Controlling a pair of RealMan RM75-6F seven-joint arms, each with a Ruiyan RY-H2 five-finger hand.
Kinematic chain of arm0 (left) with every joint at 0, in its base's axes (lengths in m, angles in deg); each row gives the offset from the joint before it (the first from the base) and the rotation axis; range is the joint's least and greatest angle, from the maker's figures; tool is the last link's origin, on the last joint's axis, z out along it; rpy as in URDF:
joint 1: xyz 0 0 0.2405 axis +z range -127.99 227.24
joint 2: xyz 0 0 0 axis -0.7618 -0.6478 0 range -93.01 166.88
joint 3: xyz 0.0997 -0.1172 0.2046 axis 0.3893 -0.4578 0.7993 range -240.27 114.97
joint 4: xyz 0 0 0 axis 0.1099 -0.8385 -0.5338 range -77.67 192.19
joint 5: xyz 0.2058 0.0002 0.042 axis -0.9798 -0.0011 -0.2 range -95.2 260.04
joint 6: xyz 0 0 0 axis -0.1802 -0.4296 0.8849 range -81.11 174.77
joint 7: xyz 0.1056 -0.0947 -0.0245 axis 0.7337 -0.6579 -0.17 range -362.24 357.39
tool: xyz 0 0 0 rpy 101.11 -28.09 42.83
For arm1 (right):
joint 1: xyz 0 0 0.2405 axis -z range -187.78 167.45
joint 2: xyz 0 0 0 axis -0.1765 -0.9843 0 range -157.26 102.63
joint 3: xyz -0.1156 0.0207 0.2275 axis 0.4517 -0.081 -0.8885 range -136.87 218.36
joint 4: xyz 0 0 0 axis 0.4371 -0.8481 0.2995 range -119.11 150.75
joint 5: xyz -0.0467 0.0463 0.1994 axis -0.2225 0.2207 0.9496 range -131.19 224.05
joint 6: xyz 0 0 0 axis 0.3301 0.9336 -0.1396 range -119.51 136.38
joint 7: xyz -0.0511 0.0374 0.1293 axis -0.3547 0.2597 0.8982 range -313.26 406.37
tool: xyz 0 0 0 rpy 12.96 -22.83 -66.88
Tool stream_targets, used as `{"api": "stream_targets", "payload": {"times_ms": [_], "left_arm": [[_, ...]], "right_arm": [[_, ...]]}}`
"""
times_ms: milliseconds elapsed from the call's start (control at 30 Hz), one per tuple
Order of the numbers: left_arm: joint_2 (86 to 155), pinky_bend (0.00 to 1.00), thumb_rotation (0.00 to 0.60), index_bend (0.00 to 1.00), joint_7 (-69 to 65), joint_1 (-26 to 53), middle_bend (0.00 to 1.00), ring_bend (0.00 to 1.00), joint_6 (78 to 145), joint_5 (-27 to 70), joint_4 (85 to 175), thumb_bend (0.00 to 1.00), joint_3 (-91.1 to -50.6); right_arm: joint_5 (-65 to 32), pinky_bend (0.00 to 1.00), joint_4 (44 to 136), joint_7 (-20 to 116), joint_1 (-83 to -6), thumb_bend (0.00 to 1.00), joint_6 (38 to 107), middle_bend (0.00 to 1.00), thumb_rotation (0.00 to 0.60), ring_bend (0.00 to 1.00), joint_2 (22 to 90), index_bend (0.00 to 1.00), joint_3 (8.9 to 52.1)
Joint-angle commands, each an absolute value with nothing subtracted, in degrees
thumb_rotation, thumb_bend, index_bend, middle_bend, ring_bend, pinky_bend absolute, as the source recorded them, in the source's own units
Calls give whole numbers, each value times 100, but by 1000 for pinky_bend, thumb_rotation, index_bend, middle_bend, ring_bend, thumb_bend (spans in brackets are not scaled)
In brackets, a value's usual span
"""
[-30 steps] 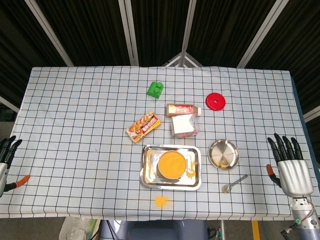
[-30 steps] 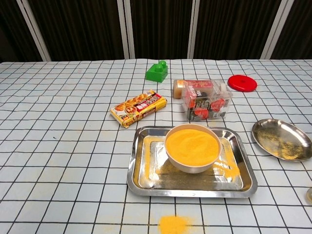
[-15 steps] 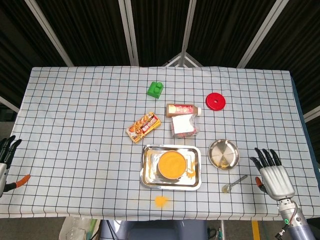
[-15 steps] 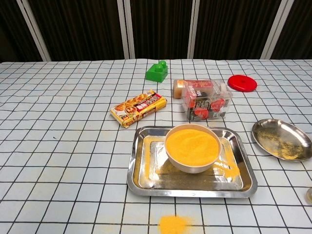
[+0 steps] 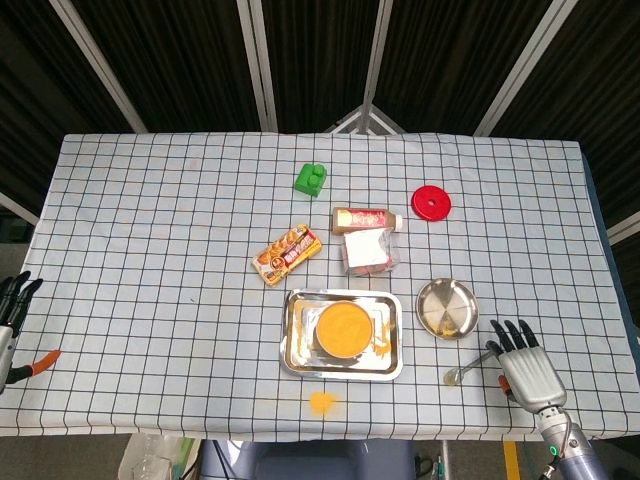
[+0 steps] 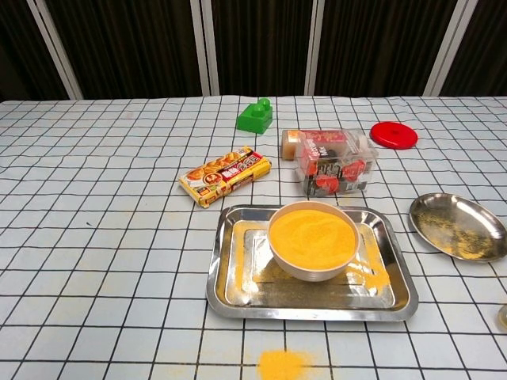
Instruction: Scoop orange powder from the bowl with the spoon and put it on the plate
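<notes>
Bowl (image 5: 344, 328) x1, full of orange powder, sits in 1 steel tray (image 5: 295, 352). Plate (image 5: 447, 308) x1 just right of tray. Spoon (image 5: 468, 368) x1 on cloth; right hand (image 5: 524, 366) by its handle end, fingers apart, empty. Left hand (image 5: 9, 320) at table edge, fingers spread.

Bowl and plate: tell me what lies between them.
Between bowl and plate: only the tray's right rim, spilled orange powder, and bare checkered cloth; clearest in the head view.

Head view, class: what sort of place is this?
Probably a robot test bench, not a kitchen: a checked table against dark panels, a robot hand at its edge, and a random toy block.
</notes>
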State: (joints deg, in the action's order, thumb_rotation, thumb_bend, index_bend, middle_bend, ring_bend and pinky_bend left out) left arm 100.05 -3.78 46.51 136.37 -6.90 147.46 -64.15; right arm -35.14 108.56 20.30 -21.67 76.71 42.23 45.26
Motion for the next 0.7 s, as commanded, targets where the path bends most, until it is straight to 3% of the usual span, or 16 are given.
{"api": "stream_targets", "payload": {"times_ms": [33,200,467,700], "left_arm": [[10005,0,600,0,-381,4651,0,0,13635,-691,14746,5,-6415],[10000,0,600,0,-396,4650,0,0,13633,-692,14746,5,-6418],[9978,0,600,0,-413,4639,0,0,13643,-748,14719,4,-6412],[9980,0,600,0,-388,4623,0,0,13619,-735,14690,5,-6422]], "right_arm": [[-3520,0,10836,1931,-2161,444,7628,82,600,0,4260,300,4576],[-3460,0,10755,1734,-2149,445,7561,82,600,0,4355,291,4613],[-3245,0,10686,1504,-2158,444,7446,82,600,0,4445,189,4589],[-3062,0,10646,1303,-2177,444,7341,82,600,0,4509,182,4586]]}}
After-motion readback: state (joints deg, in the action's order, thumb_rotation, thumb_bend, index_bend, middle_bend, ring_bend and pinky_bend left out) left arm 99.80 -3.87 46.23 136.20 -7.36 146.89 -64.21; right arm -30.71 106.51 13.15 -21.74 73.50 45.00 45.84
